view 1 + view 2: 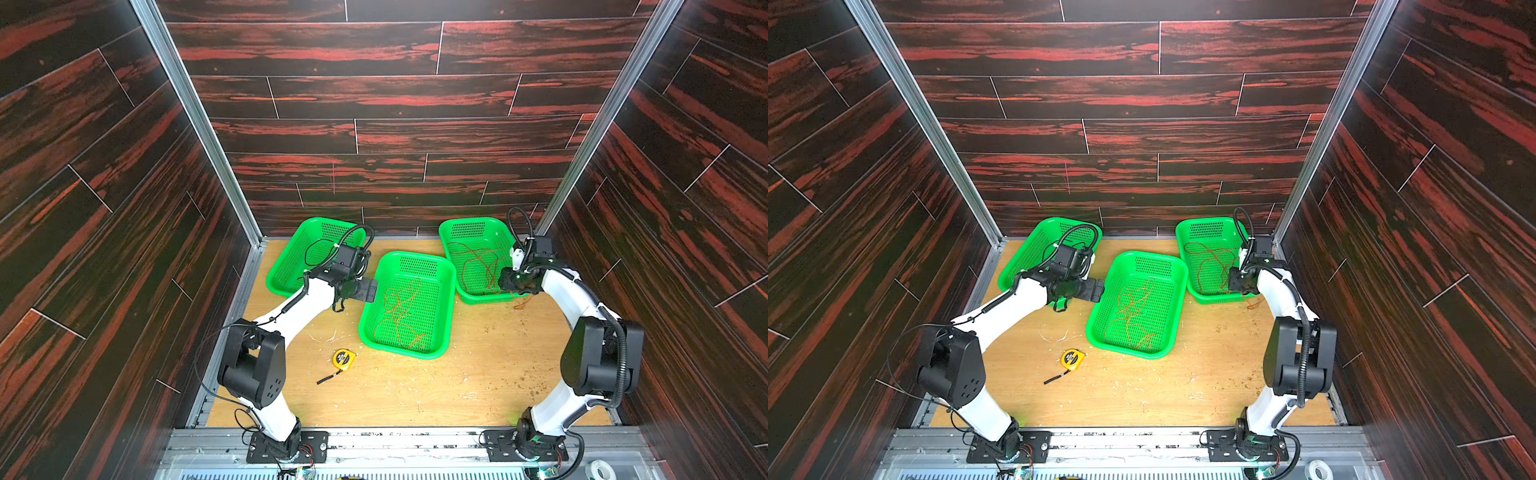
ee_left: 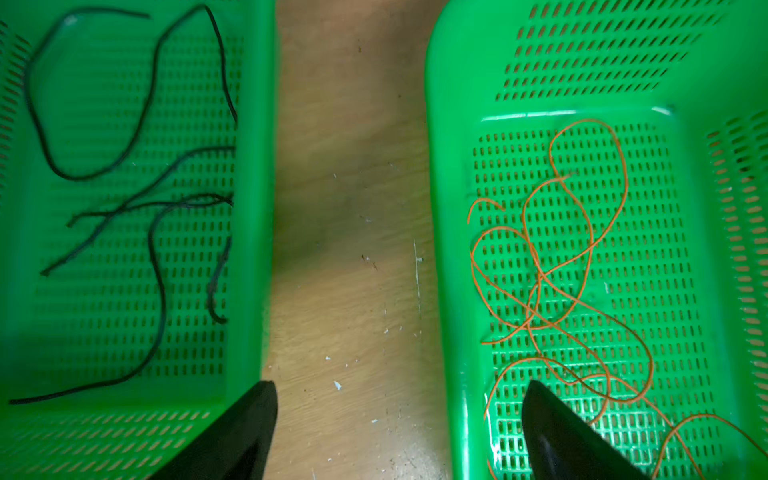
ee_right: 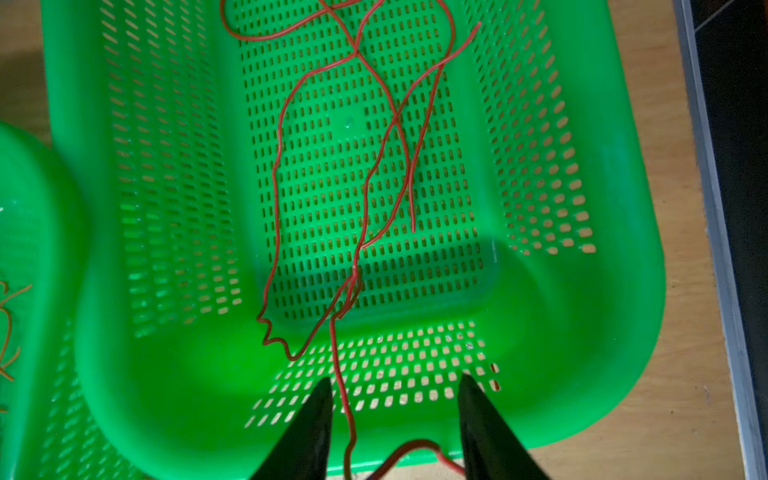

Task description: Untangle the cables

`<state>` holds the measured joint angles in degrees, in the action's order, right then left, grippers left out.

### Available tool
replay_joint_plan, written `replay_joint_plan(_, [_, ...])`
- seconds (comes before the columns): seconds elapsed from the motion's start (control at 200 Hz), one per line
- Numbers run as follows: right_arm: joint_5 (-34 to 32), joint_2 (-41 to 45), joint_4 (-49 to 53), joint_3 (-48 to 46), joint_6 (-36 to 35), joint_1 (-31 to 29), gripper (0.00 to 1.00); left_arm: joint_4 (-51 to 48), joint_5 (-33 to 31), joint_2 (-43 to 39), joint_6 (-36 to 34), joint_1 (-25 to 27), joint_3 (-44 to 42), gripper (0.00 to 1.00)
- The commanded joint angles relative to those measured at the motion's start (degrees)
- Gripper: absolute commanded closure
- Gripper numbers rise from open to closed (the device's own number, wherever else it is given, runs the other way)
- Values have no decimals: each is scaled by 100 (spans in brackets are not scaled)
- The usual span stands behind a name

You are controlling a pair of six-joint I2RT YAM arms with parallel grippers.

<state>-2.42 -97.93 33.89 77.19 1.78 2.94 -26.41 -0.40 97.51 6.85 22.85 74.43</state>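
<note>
Plainly, three green plastic baskets are sitting on the scuffed, crumb-flecked wooden table (image 1: 478,374), each a rounded rectangle with glossy walls and a floor pierced by rows of small slots. The left basket (image 1: 291,257) is holding the black cable (image 2: 153,257), a thin matte wire wandering in one wide loop and several loose bends. The middle basket (image 1: 446,316) is holding the orange cable (image 2: 539,270), finer still, crossing itself in overlapping curls. The right basket (image 1: 446,241) is holding the red cable (image 3: 275,187), running in long strands along the floor. One strand is climbing the perforated end wall and spilling over the rim, so a short kinked end is lying on the table outside.

The left gripper (image 2: 401,384) is hanging above the bare strip of table between the left and middle baskets, its dark tapered jaws standing wide apart and gripping nothing. The right gripper (image 3: 395,378) is hovering at the right basket's end wall with its jaws apart. The red strand is passing between them, close beside one finger (image 3: 311,424) but not pinched.

A yellow tape measure (image 1: 344,358), rounded and shiny, is lying nearer the front.
</note>
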Motion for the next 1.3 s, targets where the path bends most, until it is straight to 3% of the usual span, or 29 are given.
replay_joint_plan(0.0, [-148,273,328,17,158,-20,46,51,96,133,120,-40,-154,7])
replay_joint_plan(0.351, [-122,807,173,-592,1896,-327,47,295,407,596,356,-63,-131,26])
replay_joint_plan(0.581, [-197,197,63,-248,2212,-338,48,456,489,734,664,-63,-154,48])
replay_joint_plan(0.827, [-548,-293,228,136,2213,-338,53,516,384,621,751,-88,-352,49])
replay_joint_plan(1.202, [-1020,-300,437,401,2082,-354,95,670,313,365,888,-200,-693,52])
replay_joint_plan(1.298, [-1178,-123,585,368,2035,-396,99,690,291,331,924,-226,-720,52])
